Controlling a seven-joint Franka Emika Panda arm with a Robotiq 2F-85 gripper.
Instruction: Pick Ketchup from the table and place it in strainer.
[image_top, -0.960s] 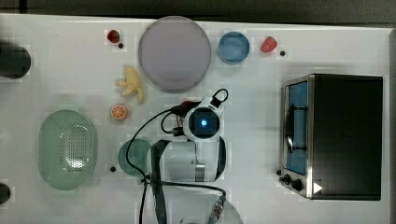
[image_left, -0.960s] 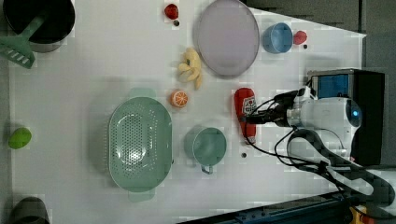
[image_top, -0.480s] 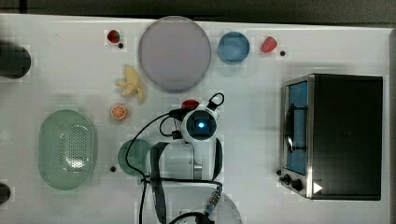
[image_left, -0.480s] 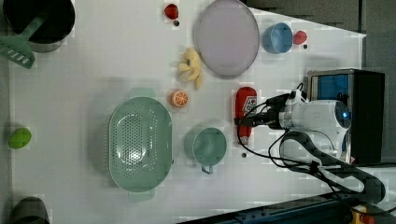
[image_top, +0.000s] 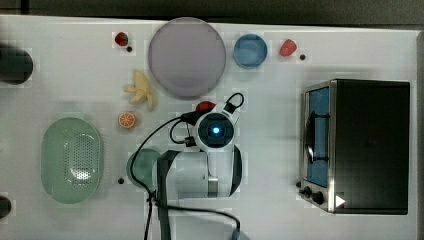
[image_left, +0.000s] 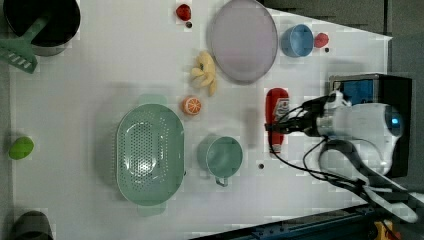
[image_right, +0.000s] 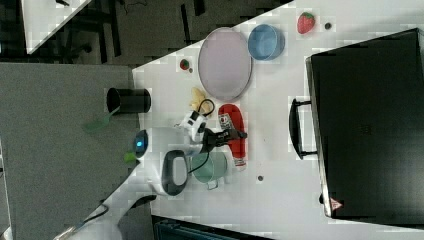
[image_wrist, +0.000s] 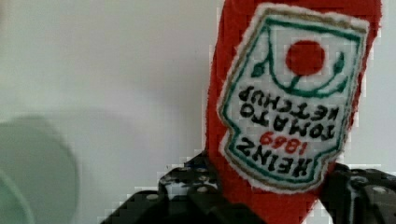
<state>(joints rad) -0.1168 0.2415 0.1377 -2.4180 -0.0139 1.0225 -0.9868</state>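
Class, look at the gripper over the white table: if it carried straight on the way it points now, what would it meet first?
The gripper points down at the table and is already closed around the ketchup bottle it has lifted. Going further, it would likely press the bottle against the tabletop, though depth is hard to judge.

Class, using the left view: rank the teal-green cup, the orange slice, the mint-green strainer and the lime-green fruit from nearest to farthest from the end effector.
1. Round teal-green cup, just to the left view's left of the end effector.
2. Small orange slice, further left.
3. Pale mint-green oval plastic strainer, left of centre.
4. Lime-green fruit, at the far left edge.
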